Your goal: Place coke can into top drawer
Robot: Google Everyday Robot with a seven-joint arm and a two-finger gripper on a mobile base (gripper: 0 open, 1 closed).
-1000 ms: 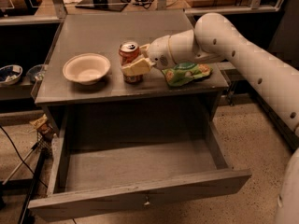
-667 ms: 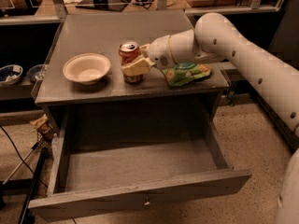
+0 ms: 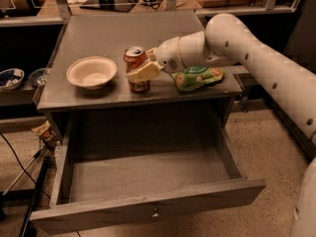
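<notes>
The coke can (image 3: 135, 58), red-brown with a silver top, stands upright on the grey cabinet top (image 3: 123, 31), near its front edge. My gripper (image 3: 139, 68) reaches in from the right and sits around the can; one pale finger (image 3: 144, 72) lies across the can's front and the other is behind it. The can rests on the surface. The top drawer (image 3: 148, 212) is pulled fully open below, with nothing in it, and has a small metal knob (image 3: 155, 213) on its worn front panel.
A white bowl (image 3: 92, 72) sits left of the can. A green snack bag (image 3: 197, 77) lies right of it under my white arm (image 3: 256, 48). Bowls sit on a low shelf (image 3: 12, 78) at far left. Cables (image 3: 24, 167) trail on the floor at left.
</notes>
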